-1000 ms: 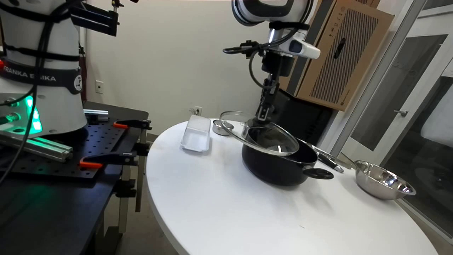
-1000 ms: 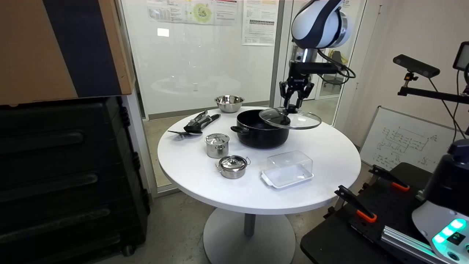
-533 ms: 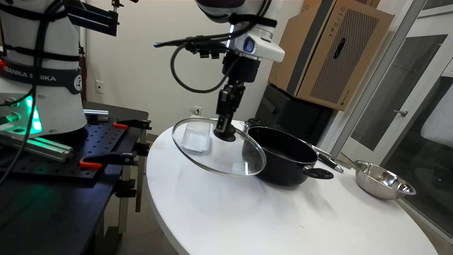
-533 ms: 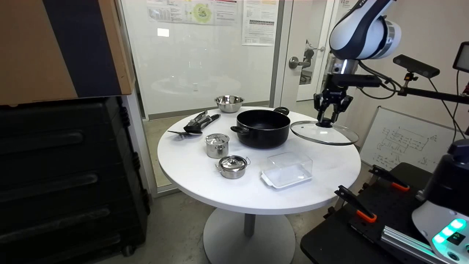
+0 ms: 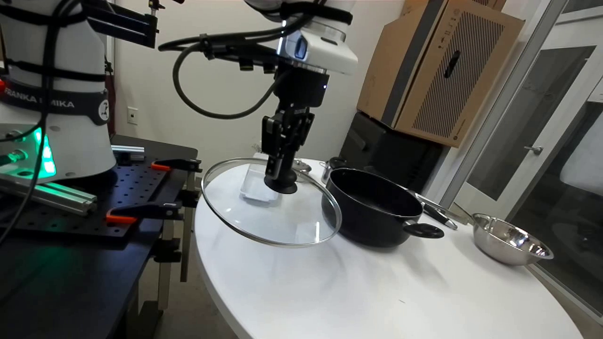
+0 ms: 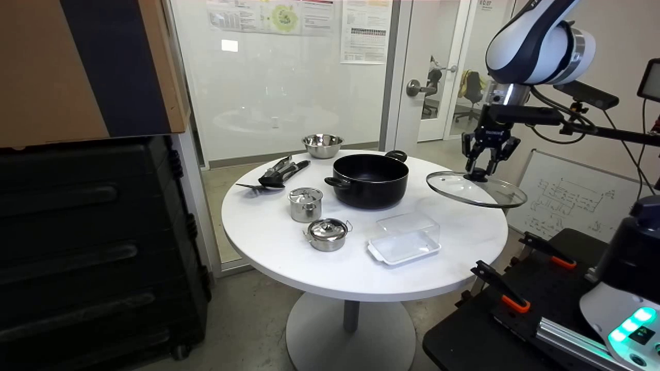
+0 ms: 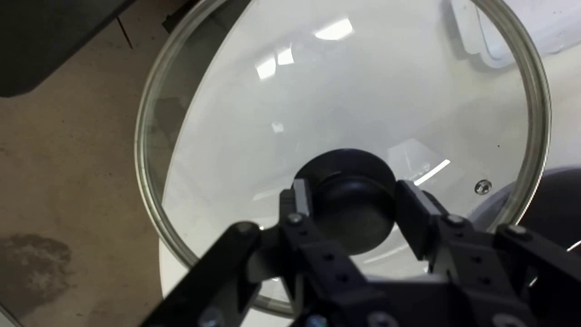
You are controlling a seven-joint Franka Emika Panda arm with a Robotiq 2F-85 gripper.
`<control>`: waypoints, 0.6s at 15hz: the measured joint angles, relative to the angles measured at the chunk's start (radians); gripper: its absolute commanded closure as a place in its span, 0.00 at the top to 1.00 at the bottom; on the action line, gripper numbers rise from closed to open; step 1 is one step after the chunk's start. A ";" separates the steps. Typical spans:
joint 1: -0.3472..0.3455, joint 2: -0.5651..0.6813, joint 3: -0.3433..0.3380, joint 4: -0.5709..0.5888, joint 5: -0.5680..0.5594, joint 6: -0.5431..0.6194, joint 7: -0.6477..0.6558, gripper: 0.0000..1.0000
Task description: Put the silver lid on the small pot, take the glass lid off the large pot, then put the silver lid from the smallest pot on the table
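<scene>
Pinching the black knob (image 7: 356, 225) from both sides, the fingers (image 7: 414, 218) stand only about its width apart and carry the glass lid (image 7: 336, 109) by it. The knob is likely chosen because it lets the wide glass be borne from its middle, roughly level. The glass lid hangs beside the large pot (image 6: 370, 194), near the edge of the surface (image 6: 289, 257), presumably to be set down clear of the pot; it seems to overhang that edge, so letting go here could risk a fall. The low pot (image 6: 328, 243) and the tall pot (image 6: 306, 211) both wear silver lids (image 6: 305, 194); which of them counts as smallest is unclear. In an exterior view the large pot (image 5: 362, 226) hides most of the tall pot, and the low pot shows only partly behind the fingers. The wrist view cuts off the large pot and the clear box (image 7: 547, 25). How high the glass lid hangs is hard to judge, and the utensils (image 6: 281, 176) overlap too much to sort.
</scene>
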 measured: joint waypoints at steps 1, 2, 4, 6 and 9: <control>-0.005 0.006 0.000 0.005 -0.004 0.005 0.001 0.24; -0.007 0.017 0.001 0.014 -0.008 0.010 0.001 0.24; -0.006 0.056 0.010 0.038 -0.012 0.026 0.004 0.24; 0.000 0.113 0.024 0.071 -0.016 0.038 0.014 0.24; 0.018 0.218 0.032 0.134 -0.034 0.048 0.041 0.24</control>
